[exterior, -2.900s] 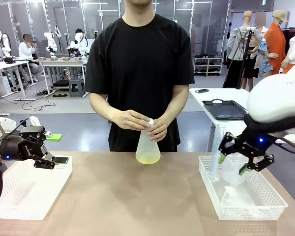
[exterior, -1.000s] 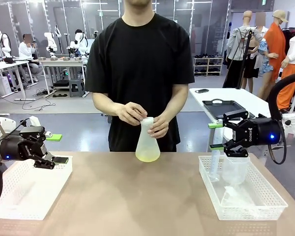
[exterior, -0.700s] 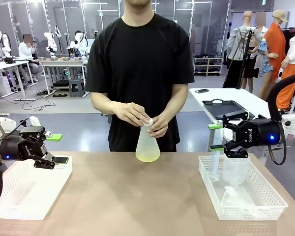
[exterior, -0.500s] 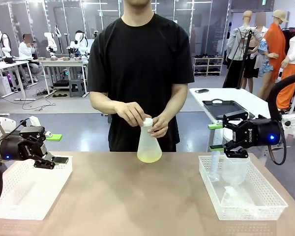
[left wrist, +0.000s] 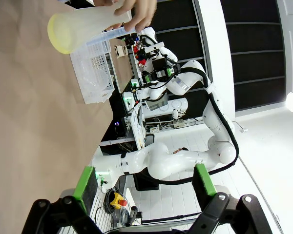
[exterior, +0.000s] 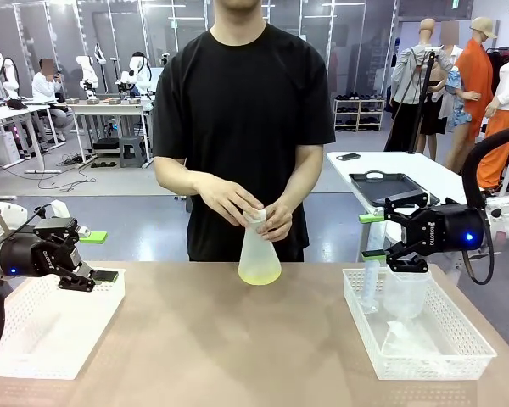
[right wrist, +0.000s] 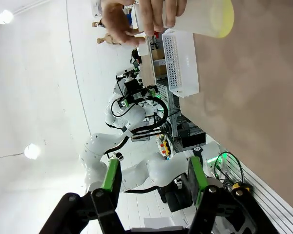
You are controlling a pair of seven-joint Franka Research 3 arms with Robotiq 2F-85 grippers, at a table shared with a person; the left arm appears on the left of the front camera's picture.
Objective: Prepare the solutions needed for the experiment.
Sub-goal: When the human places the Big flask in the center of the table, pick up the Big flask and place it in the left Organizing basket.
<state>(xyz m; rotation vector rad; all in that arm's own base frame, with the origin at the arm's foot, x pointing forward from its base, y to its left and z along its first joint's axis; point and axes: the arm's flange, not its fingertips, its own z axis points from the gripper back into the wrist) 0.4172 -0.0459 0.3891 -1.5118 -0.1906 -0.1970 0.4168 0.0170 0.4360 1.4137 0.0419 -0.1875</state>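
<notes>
At the far middle of the table a person holds a clear conical flask (exterior: 260, 254) by its neck with both hands. A shallow layer of pale yellow solution (exterior: 260, 275) lies in its base; the flask (left wrist: 83, 24) (right wrist: 200, 17) is also in both wrist views. My left gripper (exterior: 99, 256) (left wrist: 144, 181) hovers open over the left white basket (exterior: 42, 331), nothing between its fingers. My right gripper (exterior: 371, 234) (right wrist: 154, 176) hangs open above the right white basket (exterior: 458, 339), pointing toward the flask, nothing in it.
The right basket holds a clear beaker (exterior: 405, 292), a tall clear cylinder (exterior: 371, 275) and a crumpled clear plastic piece. A black tray (exterior: 386, 188) lies on a white table behind at the right. Bare brown tabletop (exterior: 237, 348) spreads between the baskets.
The person's hands kept working at the flask's neck and the flask slid slightly right. Earlier, my right gripper rose out of the right basket and turned toward the middle; it has since stayed still.
</notes>
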